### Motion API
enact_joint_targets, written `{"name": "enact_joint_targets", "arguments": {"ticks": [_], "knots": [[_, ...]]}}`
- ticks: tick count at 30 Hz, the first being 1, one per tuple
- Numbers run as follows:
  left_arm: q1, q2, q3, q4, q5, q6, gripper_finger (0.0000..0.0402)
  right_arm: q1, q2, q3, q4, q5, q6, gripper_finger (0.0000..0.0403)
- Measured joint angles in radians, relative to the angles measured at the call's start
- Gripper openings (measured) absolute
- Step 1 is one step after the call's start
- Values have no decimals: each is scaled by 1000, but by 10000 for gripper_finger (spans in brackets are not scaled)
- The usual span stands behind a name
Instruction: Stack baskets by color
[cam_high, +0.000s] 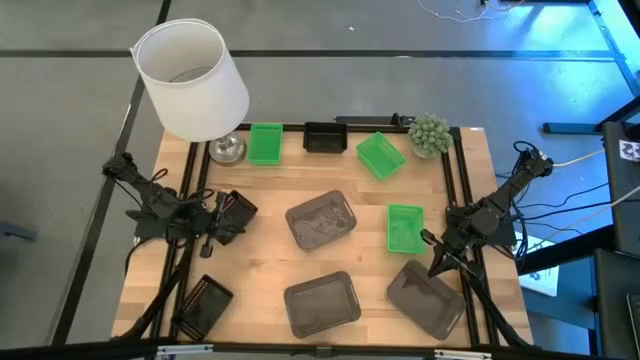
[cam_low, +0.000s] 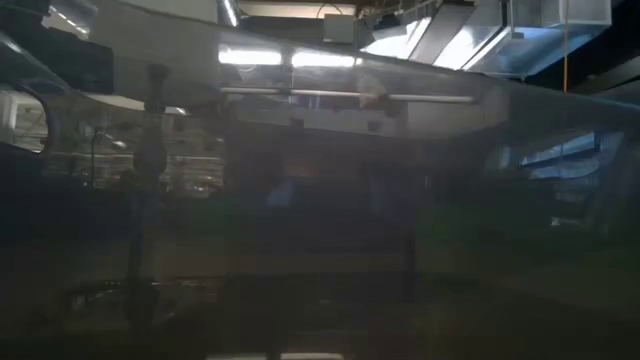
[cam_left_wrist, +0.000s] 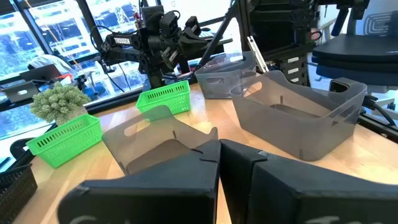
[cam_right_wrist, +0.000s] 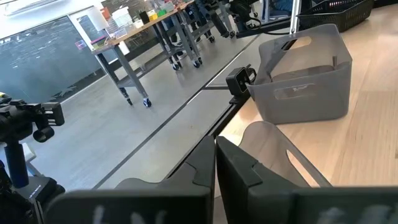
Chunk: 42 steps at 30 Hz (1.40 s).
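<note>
Three green baskets (cam_high: 265, 143) (cam_high: 380, 155) (cam_high: 404, 228), three smoky grey baskets (cam_high: 320, 220) (cam_high: 320, 303) (cam_high: 425, 297) and three black baskets (cam_high: 323, 137) (cam_high: 238, 208) (cam_high: 205, 303) rest separately on the wooden table, bottoms down. My left gripper (cam_high: 213, 228) is shut at the table's left, just beside the middle black basket, with nothing between its fingers (cam_left_wrist: 219, 155). My right gripper (cam_high: 434, 266) is shut at the far rim of the near right grey basket (cam_right_wrist: 273, 143), pointing toward the near left. My right gripper stands with its shut fingertips (cam_right_wrist: 205, 155) at the far rim (cam_right_wrist: 264, 129) of the near right grey basket. I cannot tell whether it touches the rim. The basket rests flat on the table.
A white lampshade on a metal foot (cam_high: 192, 80) stands at the far left corner and a round green plant ball (cam_high: 429, 133) at the far right. A black frame rail (cam_high: 390, 125) runs along the table's edges. Bare wood shows between the baskets in the middle.
</note>
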<state>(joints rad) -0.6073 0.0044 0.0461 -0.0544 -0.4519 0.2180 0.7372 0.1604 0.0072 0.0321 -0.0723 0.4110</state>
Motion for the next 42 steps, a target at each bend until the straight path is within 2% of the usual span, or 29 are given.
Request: {"name": "enact_joint_targets", "arguments": {"ticks": [14,24,28,31,33,37,42], "knots": [[0,0,0,0,0,0,0,0,0,0,1,1,0,16],[0,0,0,0,0,0,0,0,0,0,149,182,-10,16],[0,0,0,0,0,0,0,-1,0,0,206,185,-72,15],[0,0,0,0,0,0,0,-1,4,25,183,191,-162,5],[0,0,0,0,0,0,0,0,13,69,125,246,-245,4],[0,0,0,0,0,0,0,-1,60,188,-29,448,-311,2],[0,0,0,0,0,0,0,-1,183,375,-233,709,-216,1]]}}
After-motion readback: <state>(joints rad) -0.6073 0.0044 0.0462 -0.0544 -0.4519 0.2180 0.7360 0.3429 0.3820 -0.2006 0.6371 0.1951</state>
